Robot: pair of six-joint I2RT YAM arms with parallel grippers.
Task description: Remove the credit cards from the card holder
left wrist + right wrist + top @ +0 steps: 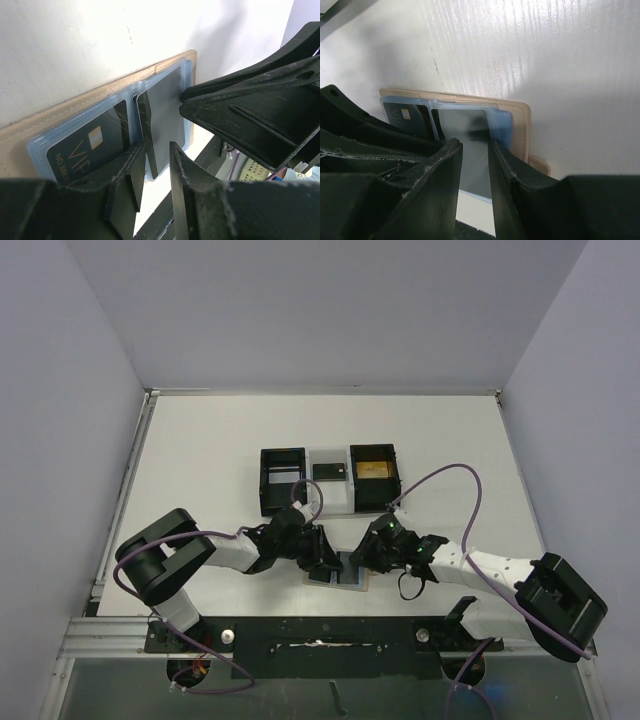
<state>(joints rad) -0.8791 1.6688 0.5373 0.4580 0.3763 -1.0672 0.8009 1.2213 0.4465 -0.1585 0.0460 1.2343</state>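
Barely apart, L jaws straddle card [145, 131], R jaws touch card holder [520, 125].

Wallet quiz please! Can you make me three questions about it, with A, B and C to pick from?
1. Where is the wallet?
A. Between the left pincer and the right pincer
B. At the far end
C. Up in the air

2. What colour are its inside panels?
A. Red
B. Blue
C. Green

3. How is the wallet?
A. Snapped shut
B. Rolled up
C. Open and flat

Answers:
1 A: the top view shows it right between both pincers.
2 B: both wrist views show pale blue around the cards.
3 C: it lies flat with the cards inside on show.
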